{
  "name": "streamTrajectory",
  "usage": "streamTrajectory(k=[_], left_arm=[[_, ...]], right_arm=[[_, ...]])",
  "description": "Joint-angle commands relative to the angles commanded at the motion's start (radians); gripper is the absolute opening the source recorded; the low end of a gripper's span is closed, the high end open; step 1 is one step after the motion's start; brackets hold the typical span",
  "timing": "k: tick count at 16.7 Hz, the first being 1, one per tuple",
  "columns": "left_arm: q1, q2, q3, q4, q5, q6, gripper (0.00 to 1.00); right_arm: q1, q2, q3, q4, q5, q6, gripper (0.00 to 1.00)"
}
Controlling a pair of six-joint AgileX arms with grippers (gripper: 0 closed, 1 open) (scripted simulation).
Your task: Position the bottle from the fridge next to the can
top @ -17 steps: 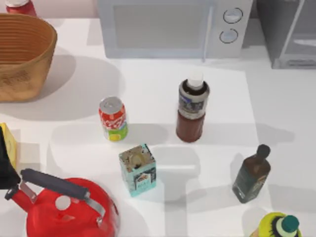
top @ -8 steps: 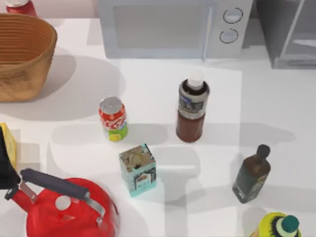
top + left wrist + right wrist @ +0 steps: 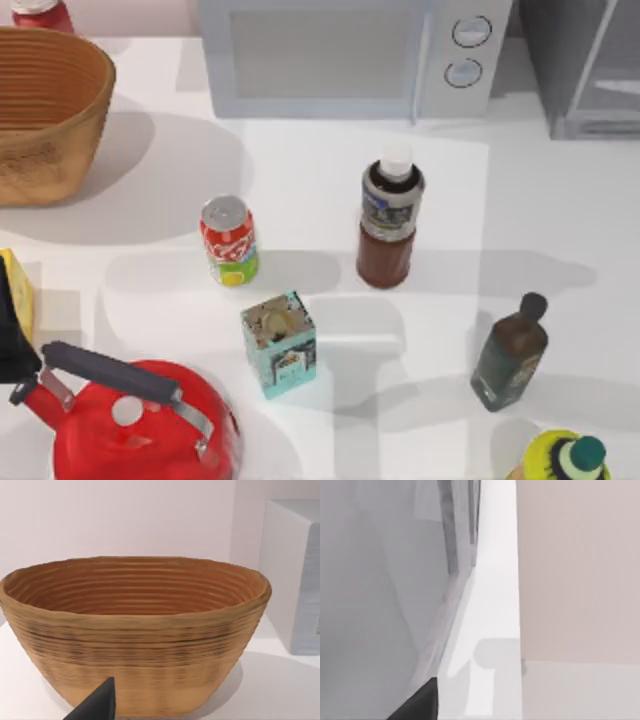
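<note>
While the bottle [image 3: 388, 224] stands upright, a fingertip [image 3: 97, 703] faces the basket [image 3: 135, 630].

Little of the AgileX body is visible: in the left wrist view one dark, charcoal-black wedge of the left gripper's fingers [image 3: 97, 705] rises to a blunt point, its surface matte and plain, with a slightly lighter grey facet along one slanted side. In the right wrist view a matching black wedge of the right gripper's fingers [image 3: 417, 702] shows the same smooth, angular shape. No cables, screws or markings can be made out on either piece.
</note>
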Motion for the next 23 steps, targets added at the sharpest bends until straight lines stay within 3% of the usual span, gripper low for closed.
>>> streamTrajectory(k=[3,6,17,20,23], left_arm=[[0.0,0.0,0.0,0.0,0.0,0.0,1.0],[0.0,0.0,0.0,0.0,0.0,0.0,1.0],[0.0,0.0,0.0,0.0,0.0,0.0,1.0],[0.0,0.0,0.0,0.0,0.0,0.0,1.0],[0.0,0.0,0.0,0.0,0.0,0.0,1.0]], right_arm=[[-0.003,-0.013,-0.019,0.012,0.01,0.009,1.0],[0.092,-0.031,-0.051,0.054,0.094,0.083,1.0],[0.831,-0.192,-0.287,0.328,0.65,0.568,1.0],[0.903,-0.22,-0.318,0.367,0.72,0.632,1.0],[0.906,-0.222,-0.32,0.369,0.723,0.635,1.0]])
